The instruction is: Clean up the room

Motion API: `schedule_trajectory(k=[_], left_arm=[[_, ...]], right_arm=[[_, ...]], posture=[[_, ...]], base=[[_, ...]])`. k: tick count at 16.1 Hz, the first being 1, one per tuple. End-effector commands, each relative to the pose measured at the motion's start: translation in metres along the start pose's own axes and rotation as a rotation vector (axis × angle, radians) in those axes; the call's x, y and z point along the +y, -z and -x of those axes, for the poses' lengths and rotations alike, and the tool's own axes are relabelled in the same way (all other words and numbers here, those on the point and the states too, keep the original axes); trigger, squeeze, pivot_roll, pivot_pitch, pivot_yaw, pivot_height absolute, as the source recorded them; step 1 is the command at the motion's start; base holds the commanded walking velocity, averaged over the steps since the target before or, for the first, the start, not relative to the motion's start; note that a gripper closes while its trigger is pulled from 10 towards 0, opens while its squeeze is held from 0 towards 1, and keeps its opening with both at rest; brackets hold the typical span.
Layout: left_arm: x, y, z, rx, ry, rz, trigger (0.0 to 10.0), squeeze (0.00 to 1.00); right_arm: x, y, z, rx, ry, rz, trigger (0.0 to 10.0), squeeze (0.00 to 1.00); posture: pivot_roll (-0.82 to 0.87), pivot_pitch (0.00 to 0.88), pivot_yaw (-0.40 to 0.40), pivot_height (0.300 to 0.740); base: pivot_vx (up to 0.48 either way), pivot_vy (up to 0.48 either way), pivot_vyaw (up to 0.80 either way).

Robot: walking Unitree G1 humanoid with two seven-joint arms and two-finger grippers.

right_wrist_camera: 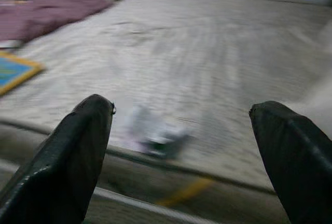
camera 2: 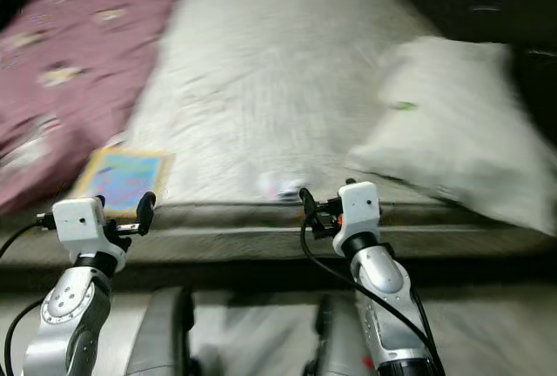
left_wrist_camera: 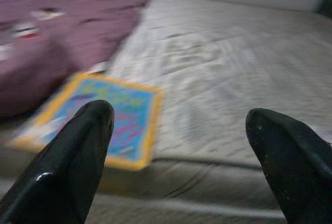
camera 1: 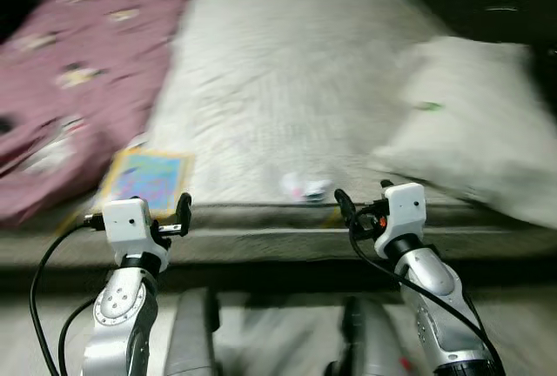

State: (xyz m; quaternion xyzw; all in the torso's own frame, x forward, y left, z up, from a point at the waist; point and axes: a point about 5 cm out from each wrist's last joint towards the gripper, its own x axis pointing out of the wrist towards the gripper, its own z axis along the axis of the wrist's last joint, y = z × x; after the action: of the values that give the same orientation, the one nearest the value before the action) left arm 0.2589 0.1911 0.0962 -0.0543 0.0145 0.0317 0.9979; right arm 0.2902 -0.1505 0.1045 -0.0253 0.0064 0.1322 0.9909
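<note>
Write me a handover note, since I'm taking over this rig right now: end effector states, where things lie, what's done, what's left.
Left end effector: open, holding nothing, raised before the bed edge, facing the picture book.
Right end effector: open, holding nothing, facing the small crumpled scrap.
Book lies flat at the mattress's front edge, beside the purple blanket. Scrap sits near the front edge, middle. White pillow on the robot's right.
Done: nothing picked up yet, judging by the layout.
Left: scrap, book, probably the bunched blanket. Views are blurred.

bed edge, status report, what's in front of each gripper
Left gripper open, facing colourful book. Right gripper open, facing small crumpled wrapper. Nothing held; pillow and purple blanket alongside.
</note>
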Motion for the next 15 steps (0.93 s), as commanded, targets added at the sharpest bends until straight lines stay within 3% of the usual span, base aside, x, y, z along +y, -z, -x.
schedule_trajectory(k=[1,11,15], left_arm=[[0.0006,-0.0004,-0.0006,0.003,0.002,-0.012,10.0,0.00],[-0.0026,0.0007,-0.0017,0.001,0.024,-0.012,10.0,0.00],[-0.0027,0.0022,-0.0028,0.018,0.013,0.005,10.0,0.00]], right_arm=[[0.0005,-0.0006,-0.0006,-0.004,-0.004,-0.014,10.0,0.00],[-0.0008,0.0013,-0.0029,0.002,-0.009,-0.019,10.0,0.00],[-0.0012,0.0027,-0.0041,0.010,-0.011,-0.020,10.0,0.00]], posture=[[0.03,0.075,-0.015,0.540],[0.03,0.056,-0.017,0.540],[0.03,0.056,-0.017,0.540]], base=[[0.300,0.000,0.00],[0.399,0.000,0.00],[0.000,0.000,0.00]])
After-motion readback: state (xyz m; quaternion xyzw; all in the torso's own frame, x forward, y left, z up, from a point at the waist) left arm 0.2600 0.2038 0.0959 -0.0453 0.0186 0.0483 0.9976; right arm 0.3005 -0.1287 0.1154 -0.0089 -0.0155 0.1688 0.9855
